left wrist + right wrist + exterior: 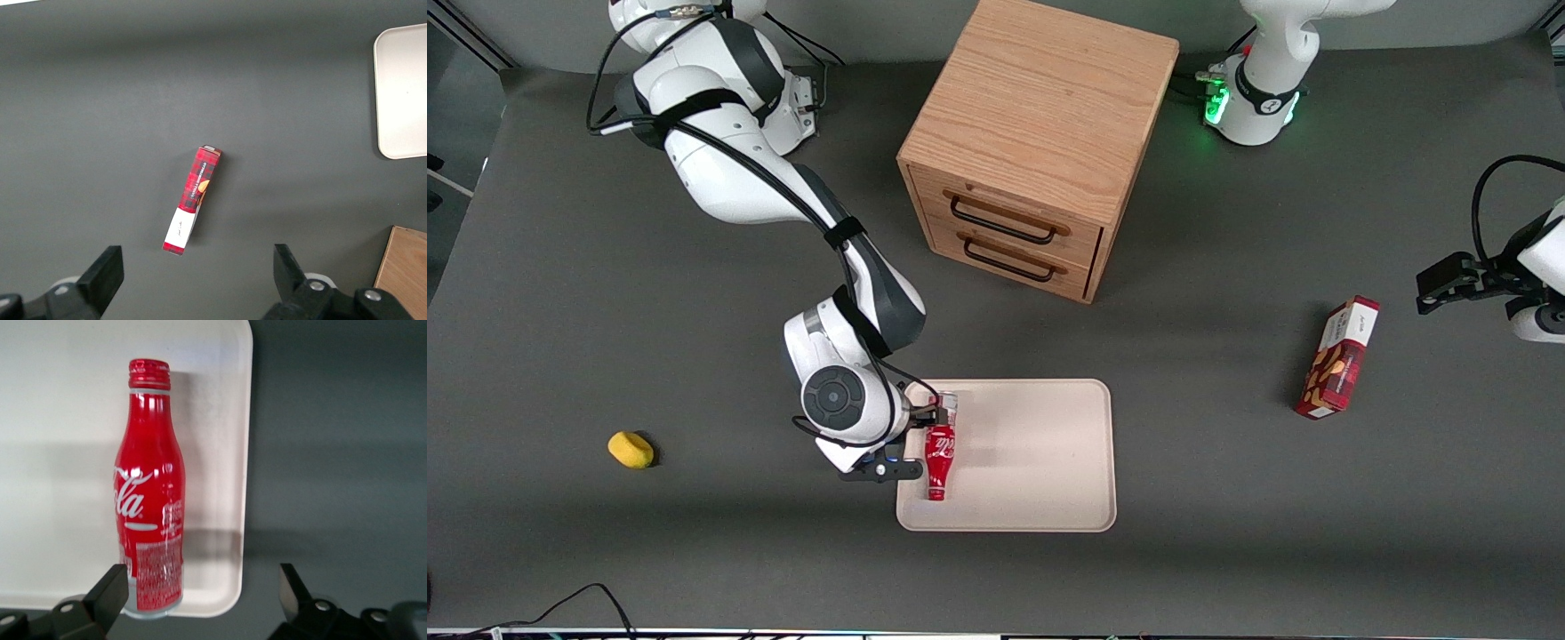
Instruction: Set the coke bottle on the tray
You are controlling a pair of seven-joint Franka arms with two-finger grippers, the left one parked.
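The coke bottle (940, 449) (148, 500) is red with white script and lies on its side on the cream tray (1032, 462) (60, 420). It rests along the tray's short rim at the working arm's end. Its red cap points toward the front camera and its silvery base sits by the rim farther from it. My right gripper (919, 442) (201, 580) hovers over that rim, open. One finger (110, 590) stands close beside the bottle's base, the other (293, 590) over the dark table; neither grips the bottle.
A wooden two-drawer cabinet (1040, 142) stands farther from the camera than the tray. A red snack box (1340, 357) (192, 200) lies toward the parked arm's end. A small yellow object (631, 449) lies toward the working arm's end.
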